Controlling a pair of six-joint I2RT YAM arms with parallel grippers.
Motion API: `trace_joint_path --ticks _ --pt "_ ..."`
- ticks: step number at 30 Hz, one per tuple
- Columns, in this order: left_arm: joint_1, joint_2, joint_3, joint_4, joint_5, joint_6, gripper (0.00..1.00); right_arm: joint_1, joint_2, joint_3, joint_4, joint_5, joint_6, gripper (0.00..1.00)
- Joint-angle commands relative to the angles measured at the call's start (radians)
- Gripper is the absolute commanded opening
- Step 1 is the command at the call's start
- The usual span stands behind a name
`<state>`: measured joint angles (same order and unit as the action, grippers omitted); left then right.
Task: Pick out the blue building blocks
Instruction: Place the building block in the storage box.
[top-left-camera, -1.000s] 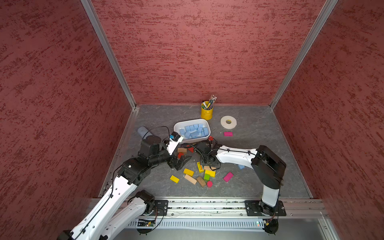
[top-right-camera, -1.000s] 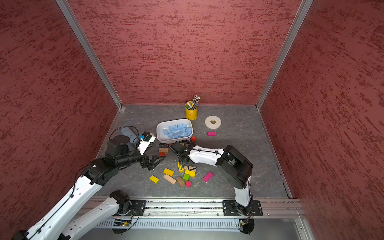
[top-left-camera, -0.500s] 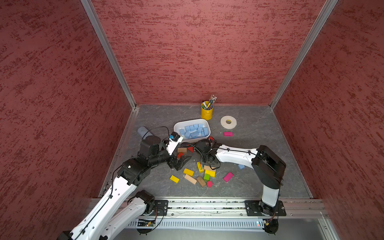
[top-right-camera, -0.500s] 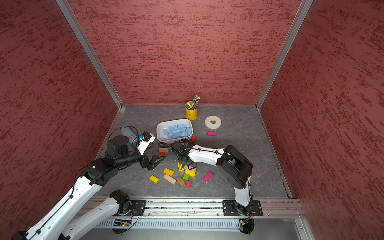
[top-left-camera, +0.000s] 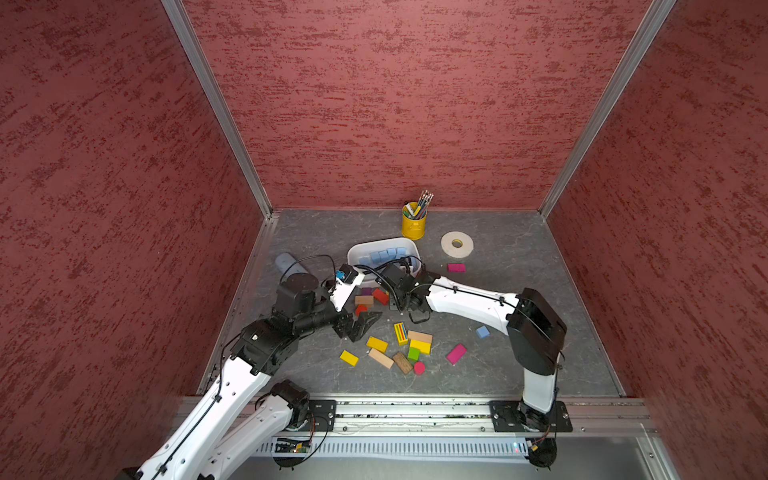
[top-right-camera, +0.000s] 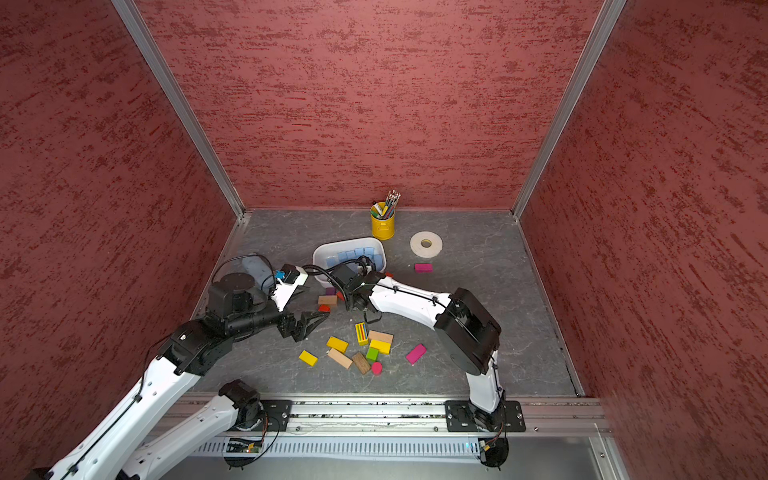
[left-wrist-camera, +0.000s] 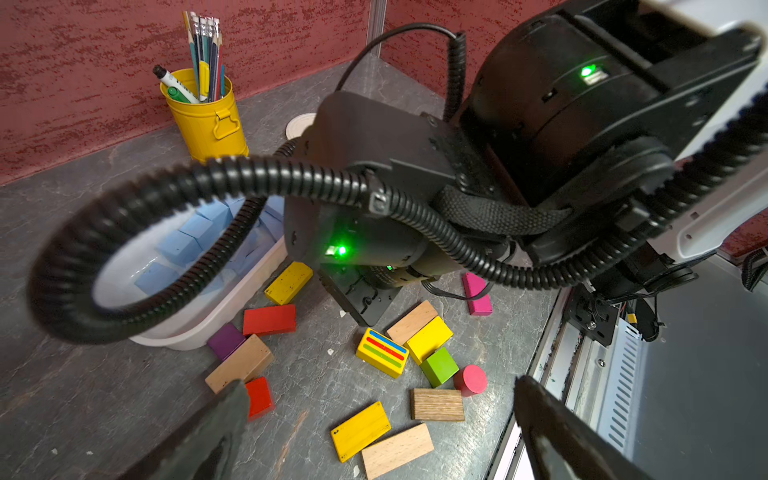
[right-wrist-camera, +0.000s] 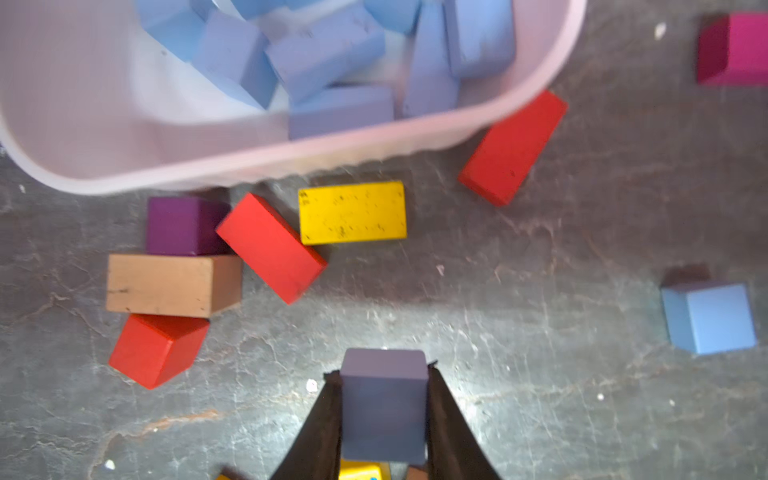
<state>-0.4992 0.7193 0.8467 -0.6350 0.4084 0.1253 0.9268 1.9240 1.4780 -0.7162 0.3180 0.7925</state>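
Right wrist view: my right gripper (right-wrist-camera: 383, 372) points down at the floor, clamped on a blue block (right-wrist-camera: 384, 415) near the white tub (right-wrist-camera: 291, 158). Both top views hide that grip under the bent wrist. In a top view my left gripper (top-left-camera: 365, 322) is held high near the tub, spread wide and empty. More blue blocks (right-wrist-camera: 324, 54) lie inside the tub, and a loose blue cube (top-left-camera: 482, 331) sits well apart from it.

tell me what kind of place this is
Probably a robot test cell: red wall panels box in a grey tabletop, the left arm and right arm are bolted to a metal rail, toy blocks lie scattered.
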Motion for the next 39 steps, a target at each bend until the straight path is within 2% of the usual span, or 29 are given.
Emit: trace_joint_path --ticks 1,21,33,39 --pt "0.002 -0.02 -0.016 0.005 -0.02 0.008 1.0 -0.024 0.031 0.077 -0.026 0.045 -0.048 0.25" --pt "0.003 -0.085 -0.03 0.023 -0.103 0.005 0.99 -0.118 0.297 0.504 -0.069 -0.026 -0.196 0.25" --pt "0.004 -0.102 -0.034 0.028 -0.115 0.003 0.99 -0.149 0.409 0.592 -0.063 -0.094 -0.214 0.26" --pt "0.004 -0.101 -0.034 0.028 -0.114 0.004 1.0 -0.155 0.441 0.607 -0.056 -0.124 -0.215 0.31"
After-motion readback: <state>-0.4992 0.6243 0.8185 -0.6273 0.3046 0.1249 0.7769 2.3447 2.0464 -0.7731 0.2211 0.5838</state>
